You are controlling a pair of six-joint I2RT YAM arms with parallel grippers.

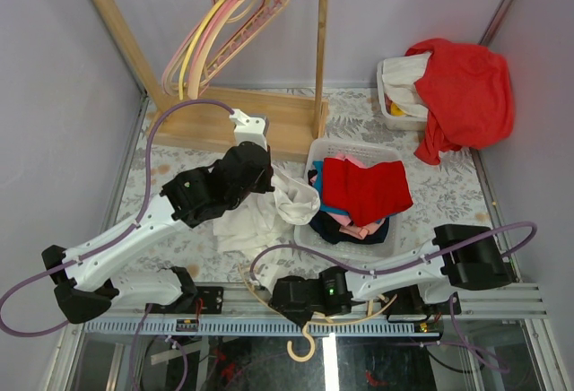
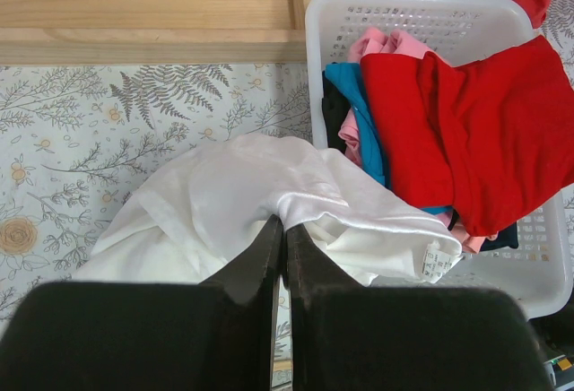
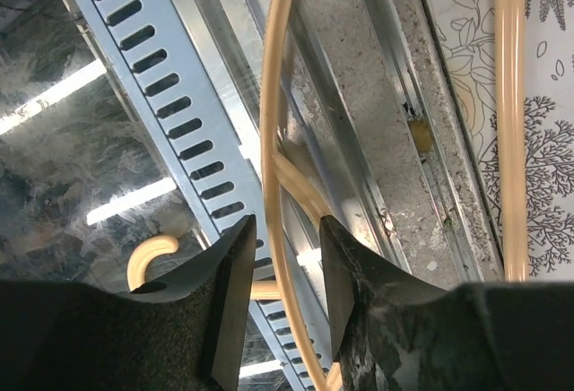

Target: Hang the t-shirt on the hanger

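Note:
The white t-shirt (image 1: 256,222) hangs from my left gripper over the floral table, one fold in the air above the basket's left rim. My left gripper (image 1: 272,189) is shut on a fold of the t-shirt (image 2: 224,198); in the left wrist view the gripper (image 2: 284,227) has its jaws pressed together on the cloth. The peach hanger (image 1: 303,346) lies across the table's near edge, its hook over the metal rail. My right gripper (image 1: 285,304) is at the hanger. In the right wrist view the gripper (image 3: 287,234) stands open, with the hanger's thin bar (image 3: 268,95) between the jaws and a gap on each side.
A white basket (image 1: 392,243) of red, navy and pink clothes sits right of the t-shirt. Behind stands a wooden rack (image 1: 320,46) with pink and yellow hangers (image 1: 220,37). A bin under a big red garment (image 1: 462,86) is at the back right. A slotted metal rail (image 1: 377,325) runs along the near edge.

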